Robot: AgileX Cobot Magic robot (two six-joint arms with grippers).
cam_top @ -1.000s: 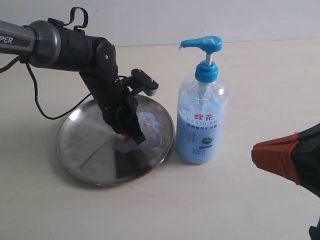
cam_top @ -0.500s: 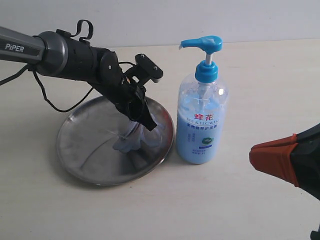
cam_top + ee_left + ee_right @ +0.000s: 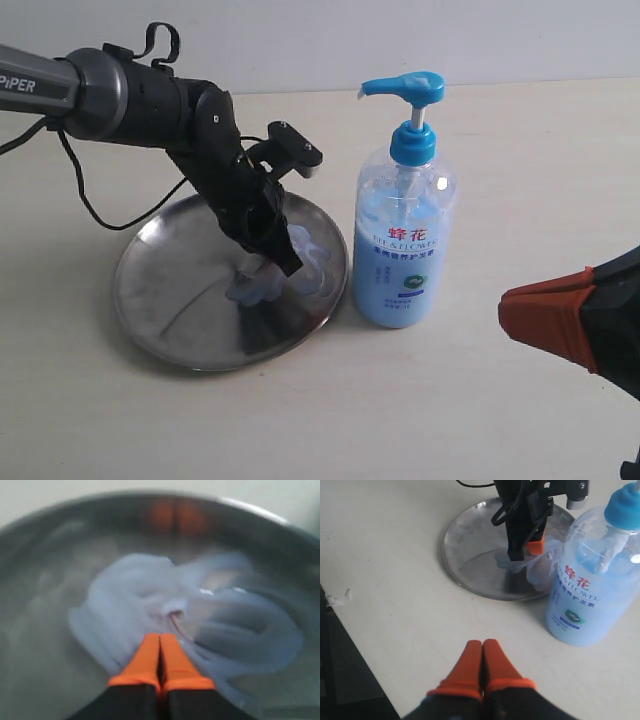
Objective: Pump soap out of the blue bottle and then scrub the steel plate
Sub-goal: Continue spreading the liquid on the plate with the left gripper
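Note:
The round steel plate [image 3: 170,300] lies left of the blue bottle [image 3: 403,250], which stands upright with its blue pump head at the top. A pale blue crumpled sheet [image 3: 300,262] covers the plate's right part, beside the bottle. My left gripper [image 3: 287,270] is shut and empty, with its orange tips down at the sheet [image 3: 130,610] on the plate [image 3: 40,680]. My right gripper [image 3: 505,308] is shut and empty, high over the bare table right of the bottle. In the right wrist view its tips [image 3: 483,642] point toward the plate [image 3: 470,560] and the bottle [image 3: 590,590].
A black cable [image 3: 95,215] loops from the left arm to its gripper. The table's edge runs along a dark drop [image 3: 350,680], with a small scrap of white paper [image 3: 337,599] near it.
The left gripper has swept back and forth across the crumpled sheet in the plate, pushing it about. The bottle and the right gripper have stayed where they were.

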